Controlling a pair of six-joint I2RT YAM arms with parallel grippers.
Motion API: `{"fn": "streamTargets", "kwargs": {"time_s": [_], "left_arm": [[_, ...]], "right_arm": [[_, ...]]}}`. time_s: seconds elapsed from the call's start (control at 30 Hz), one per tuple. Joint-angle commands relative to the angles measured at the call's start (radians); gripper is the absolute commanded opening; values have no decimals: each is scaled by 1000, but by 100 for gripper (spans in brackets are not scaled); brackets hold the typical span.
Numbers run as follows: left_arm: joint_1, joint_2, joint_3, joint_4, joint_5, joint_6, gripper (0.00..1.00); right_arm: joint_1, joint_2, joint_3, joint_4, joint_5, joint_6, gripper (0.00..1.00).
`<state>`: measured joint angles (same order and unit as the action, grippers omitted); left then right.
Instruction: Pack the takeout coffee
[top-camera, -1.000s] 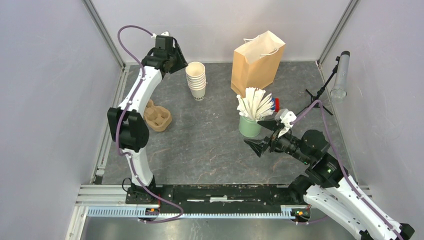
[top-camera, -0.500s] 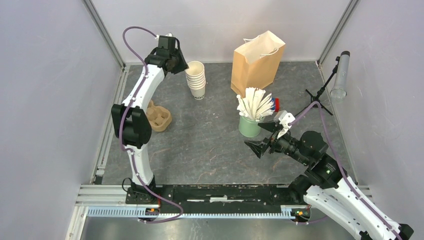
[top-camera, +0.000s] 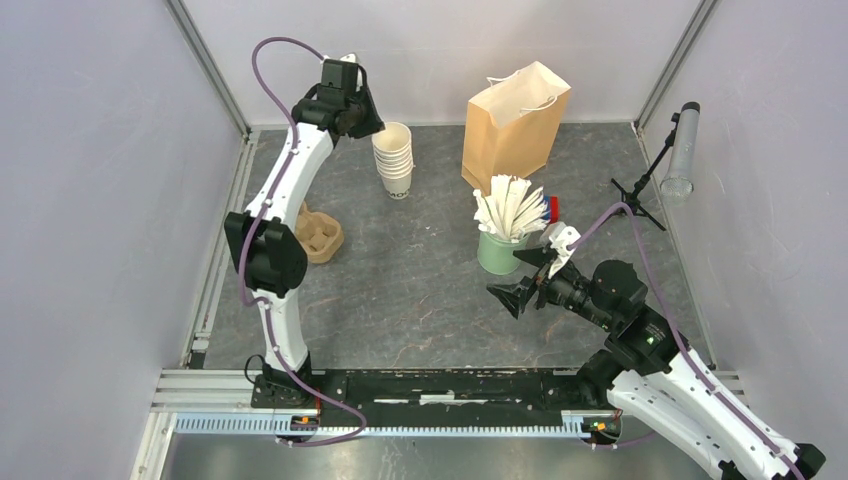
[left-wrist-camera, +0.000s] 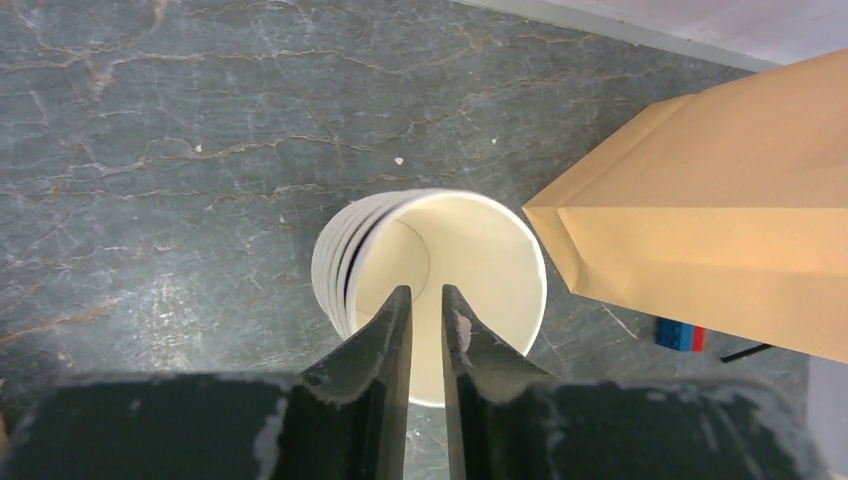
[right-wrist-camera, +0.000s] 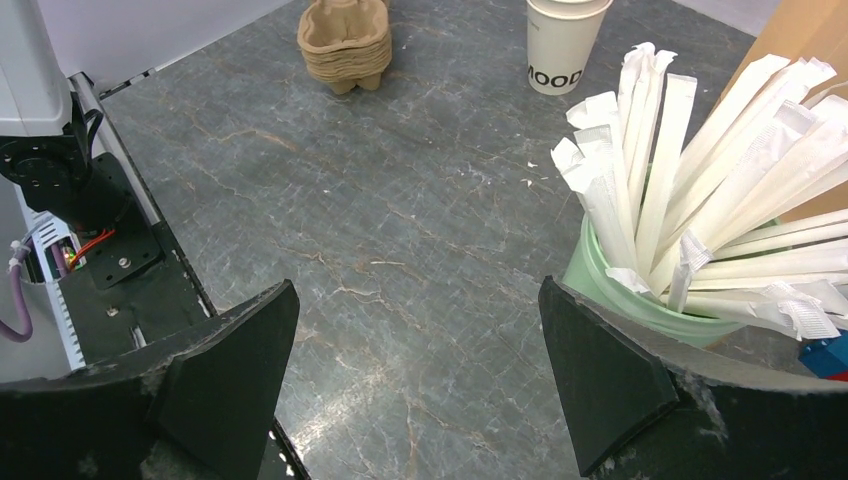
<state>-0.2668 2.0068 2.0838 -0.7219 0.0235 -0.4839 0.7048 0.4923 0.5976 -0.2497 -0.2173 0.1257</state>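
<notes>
Right end effector (right-wrist-camera: 415, 290): nearest the arm bases, high over the desk (top-camera: 420, 320). Fingers are spread to the full, with nothing between them.
Green cup (right-wrist-camera: 610, 290): just beyond that end effector, apart from it, crammed with white wrapped sticks (right-wrist-camera: 690, 160).
Carrier (top-camera: 318, 238): pulp tray at mid-depth on the left side of the desk, beside the left arm. Nothing sits in it.
Stack (left-wrist-camera: 490, 270): lidless cups at far left of centre. Long axis is upright, with a slight lean.
Left end effector (left-wrist-camera: 425, 292): just to the left of the stack's mouth, pointing down at a slant. Fingers stand near together with a thin slit between them. Both cross the near rim, but whether they nip it cannot be told.
Bag (top-camera: 512, 135): upright at the far edge, to the right of the stack, near it but apart. Its inside is hidden.
Coffee: no black-lidded cup shows in any view, and neither end effector holds one, so its place cannot be given.
Key relation: the bearing from either end effector to the coffee is unknown. The only cups in reach are the stack, just to the right of the left end effector.
Judgement: packing looks not yet begun, and the left arm is the one placed to act.
</notes>
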Motion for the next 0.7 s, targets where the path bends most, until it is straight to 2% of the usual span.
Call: {"fn": "streamTargets", "kwargs": {"time_s": [0.0,0.13,0.23,0.67], "left_arm": [[-12,26,53,-48,-72,71,27],[-12,20,63,-50,-89,84,38],[-13,17,79,-50,-89,99,42],[-12,64,93,-78,-162,144,42]], "right_arm": [[-1,3,10,17,-11,-5,97],[-1,-5,4,18,-7,-6,97],[-1,-1,2,19,-5,-6,97],[-1,8,10,19,-3,-5,97]]}}
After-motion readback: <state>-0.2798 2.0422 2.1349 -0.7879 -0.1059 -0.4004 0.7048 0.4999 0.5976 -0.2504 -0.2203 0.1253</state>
